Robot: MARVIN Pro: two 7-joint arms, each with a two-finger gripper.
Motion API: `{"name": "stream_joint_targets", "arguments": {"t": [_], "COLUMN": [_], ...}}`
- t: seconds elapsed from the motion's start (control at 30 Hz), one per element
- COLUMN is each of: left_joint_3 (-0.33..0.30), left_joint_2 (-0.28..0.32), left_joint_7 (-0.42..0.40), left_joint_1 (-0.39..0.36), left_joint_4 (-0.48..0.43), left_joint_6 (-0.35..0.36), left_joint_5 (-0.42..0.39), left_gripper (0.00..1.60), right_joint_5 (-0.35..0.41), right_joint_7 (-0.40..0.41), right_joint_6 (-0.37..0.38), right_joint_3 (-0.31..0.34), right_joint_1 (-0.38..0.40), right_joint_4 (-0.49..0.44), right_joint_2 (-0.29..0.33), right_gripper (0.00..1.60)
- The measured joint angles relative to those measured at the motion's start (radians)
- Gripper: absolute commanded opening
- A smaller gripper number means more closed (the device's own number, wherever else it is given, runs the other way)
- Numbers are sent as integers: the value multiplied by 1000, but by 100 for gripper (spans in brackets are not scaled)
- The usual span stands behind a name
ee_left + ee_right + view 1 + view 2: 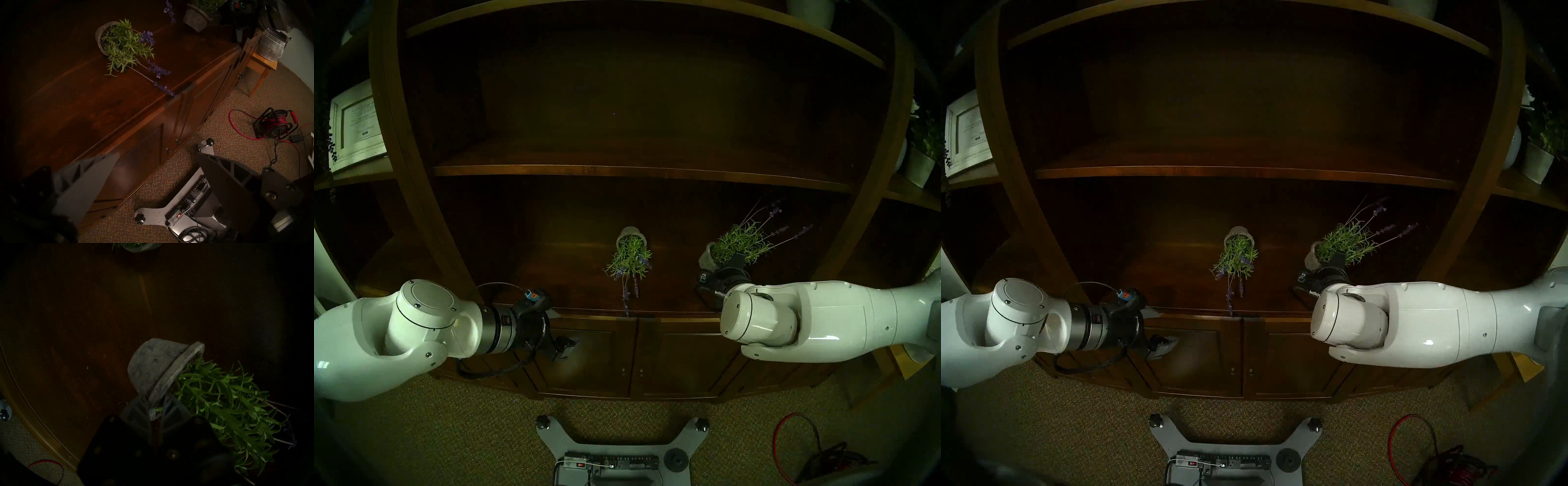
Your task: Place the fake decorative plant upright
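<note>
Right gripper [157,410] is pinched tight on the rim of the grey pot [149,365], one finger [136,408] outside, the other in the leaves. That lavender plant [739,242] hangs tilted, stems toward 2 o'clock, over the right end of the cabinet top [578,268]. Left gripper [153,171] is spread wide, holding nothing, at about 8 o'clock. A second plant [631,253] lies tipped over mid-shelf, flowers pointing to 6 o'clock.

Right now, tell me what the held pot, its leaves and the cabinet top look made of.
Pot: grey, matte, mottled and rough-rimmed; looks like cement or stone, possibly moulded pulp.
Leaves: uniform bright green with a slight sheen; likely plastic.
Cabinet top: dark reddish wood with visible grain and a soft gloss; probably varnished.
</note>
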Motion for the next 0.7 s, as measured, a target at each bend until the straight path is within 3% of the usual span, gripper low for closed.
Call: {"name": "stream_joint_targets", "arguments": {"t": [0.7], "left_joint_3": [0], "left_joint_2": [0], "left_joint_7": [0], "left_joint_1": [0], "left_joint_4": [0], "left_joint_6": [0], "left_joint_5": [0], "left_gripper": [160], "right_joint_5": [-71], "right_joint_7": [54], "right_joint_6": [0], "right_joint_3": [-190], "right_joint_1": [140], "right_joint_4": [-24], "right_joint_2": [15], "right_gripper": [0]}}
